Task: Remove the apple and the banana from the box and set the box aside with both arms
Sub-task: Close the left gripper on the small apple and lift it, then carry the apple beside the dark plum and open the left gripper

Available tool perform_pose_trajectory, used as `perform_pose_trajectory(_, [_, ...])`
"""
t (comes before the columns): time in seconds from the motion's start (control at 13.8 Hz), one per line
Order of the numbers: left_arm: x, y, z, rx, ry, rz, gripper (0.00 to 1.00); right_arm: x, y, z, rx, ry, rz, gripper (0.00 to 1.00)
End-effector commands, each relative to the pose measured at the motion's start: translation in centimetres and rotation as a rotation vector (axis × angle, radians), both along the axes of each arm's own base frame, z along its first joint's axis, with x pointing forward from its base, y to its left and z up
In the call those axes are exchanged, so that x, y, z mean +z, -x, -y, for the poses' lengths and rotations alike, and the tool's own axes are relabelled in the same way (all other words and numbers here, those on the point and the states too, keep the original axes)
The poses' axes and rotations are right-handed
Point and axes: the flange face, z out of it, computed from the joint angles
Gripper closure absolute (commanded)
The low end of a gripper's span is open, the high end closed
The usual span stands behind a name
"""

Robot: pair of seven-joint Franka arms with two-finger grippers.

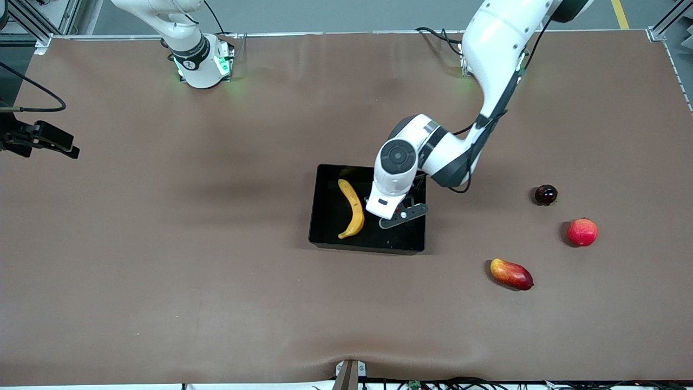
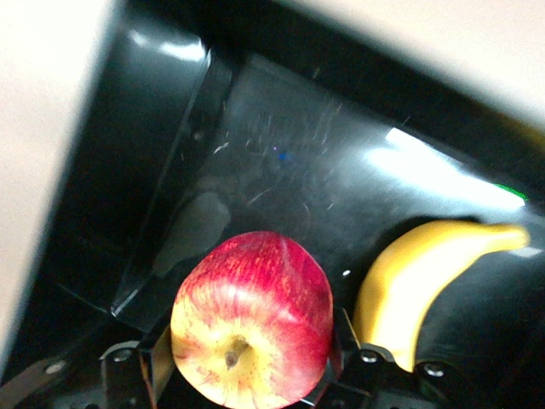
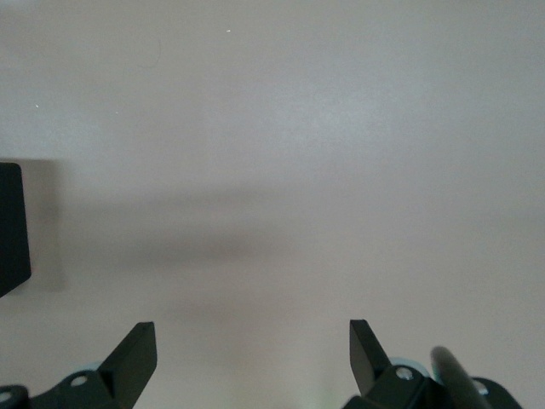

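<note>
Left wrist view showed us the left claw (image 2: 247,375) clamped on the apple (image 2: 252,319) inside the black tray (image 2: 162,162), beside the banana (image 2: 421,277). We saw the right claw (image 3: 253,354) waiting with fingers apart over bare tabletop (image 3: 298,128).

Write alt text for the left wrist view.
A red-yellow apple sits between the left gripper's fingers, over the glossy black tray. A yellow banana lies in the tray beside it.

Mango (image 1: 511,274), pinkish fruit (image 1: 582,232) (dark fruit (image 1: 546,194) nearby)
</note>
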Motion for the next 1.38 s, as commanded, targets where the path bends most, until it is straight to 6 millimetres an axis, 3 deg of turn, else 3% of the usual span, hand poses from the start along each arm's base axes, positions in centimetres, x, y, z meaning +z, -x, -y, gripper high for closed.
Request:
perform_pose_trajectory(0.0, [6.9,-1.7,-4.4,-0.028,-0.009,0.058,1.00,0.2,-0.2,-0.3,0.014,0.006,-0.005,0.00])
perform_pose_trajectory(0.22, [10.7,-4.6,-13.1,-0.112,-0.051,0.020,1.00,0.2,-0.2,-0.2,0.013,0.006,-0.005,0.00])
perform_pose_trajectory(0.36, [10.8,-6.4,-19.1,-0.139,-0.056,-0.005,1.00,0.2,-0.2,-0.2,0.013,0.006,-0.005,0.00])
perform_pose_trajectory(0.72, [2.8,-6.3,-28.7,-0.125,-0.161,-0.110,1.00,0.2,-0.2,-0.1,0.011,0.006,-0.005,0.00])
perform_pose_trajectory(1.01, [-4.3,-4.3,-34.0,-0.104,-0.157,-0.092,1.00,0.0,-0.2,0.0,0.010,0.006,-0.010,0.00])
perform_pose_trajectory(1.3, [-6.7,-3.2,-34.9,-0.109,-0.148,-0.122,1.00,0.1,-0.2,-0.1,0.008,0.006,-0.007,0.00])
